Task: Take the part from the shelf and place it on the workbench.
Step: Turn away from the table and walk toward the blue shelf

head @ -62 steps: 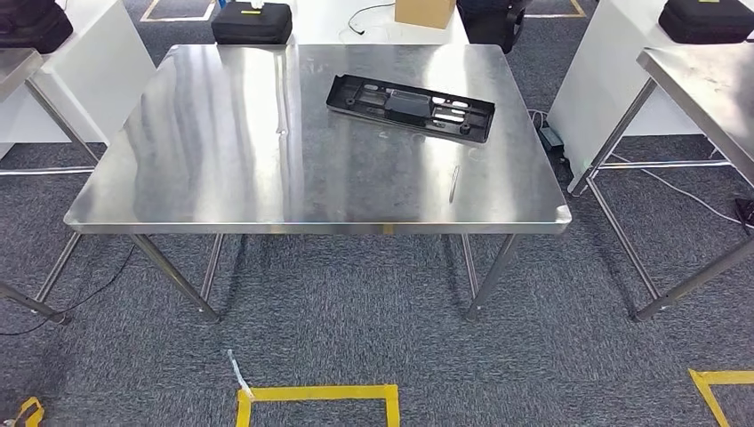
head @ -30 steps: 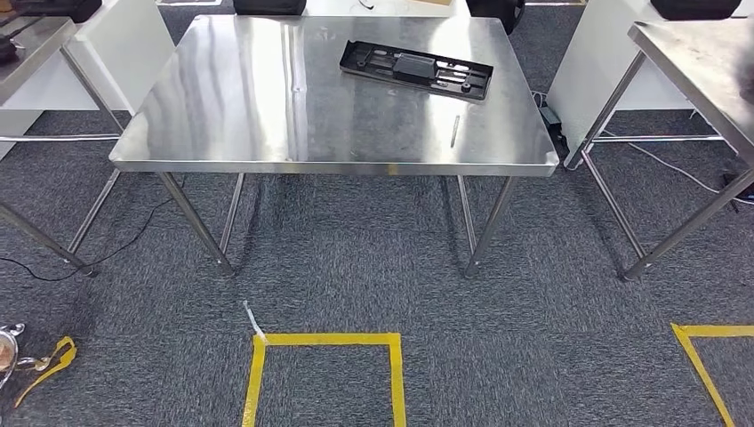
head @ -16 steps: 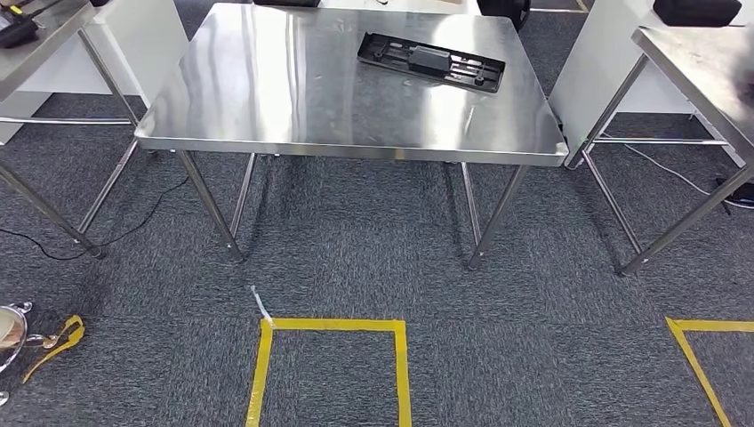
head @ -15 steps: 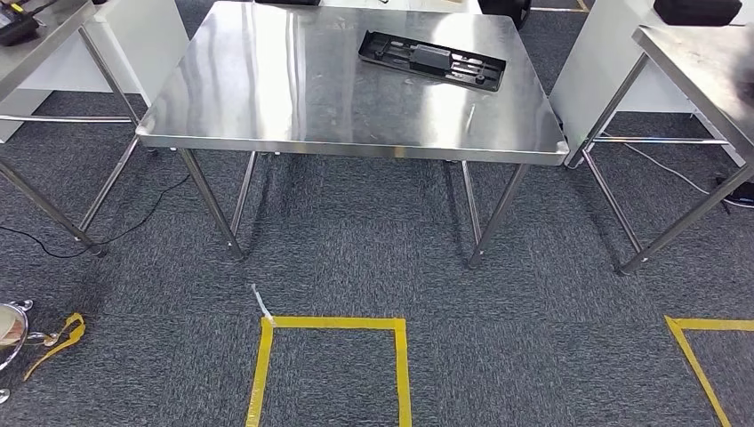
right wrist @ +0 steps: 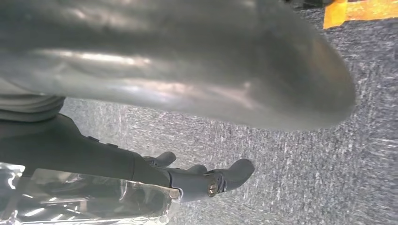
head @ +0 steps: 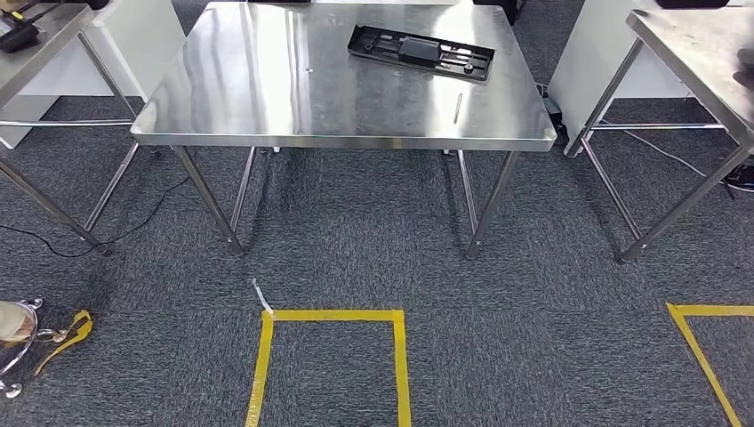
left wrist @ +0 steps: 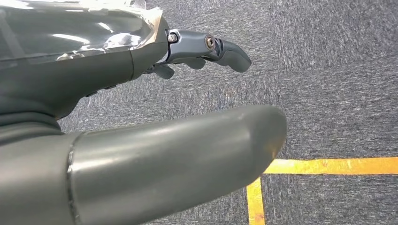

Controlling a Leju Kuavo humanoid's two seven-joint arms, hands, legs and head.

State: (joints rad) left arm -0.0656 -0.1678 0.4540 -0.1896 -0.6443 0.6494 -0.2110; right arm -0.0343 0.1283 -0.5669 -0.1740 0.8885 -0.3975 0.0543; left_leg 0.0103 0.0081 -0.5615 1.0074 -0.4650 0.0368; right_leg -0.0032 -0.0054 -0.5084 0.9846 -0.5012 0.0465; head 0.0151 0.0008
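Note:
A long black plastic part point(head: 420, 51) lies flat on the steel workbench point(head: 267, 98), toward its far right side. My left hand point(left wrist: 155, 108) hangs over grey carpet, thumb and fingers apart, holding nothing. My right hand point(right wrist: 178, 122) also hangs above the carpet, its fingers spread and empty. Both hands are well away from the workbench and the part.
A second steel table point(head: 702, 53) stands at the right and another point(head: 36, 44) at the left. Yellow tape squares point(head: 329, 356) mark the carpet in front of the workbench. A cable point(head: 133, 222) trails on the floor at left, and a yellow strap point(head: 62, 338) lies at lower left.
The whole view has shifted: the camera has drawn back from the workbench, so more floor and tape show. The part stays where it lay on the table.

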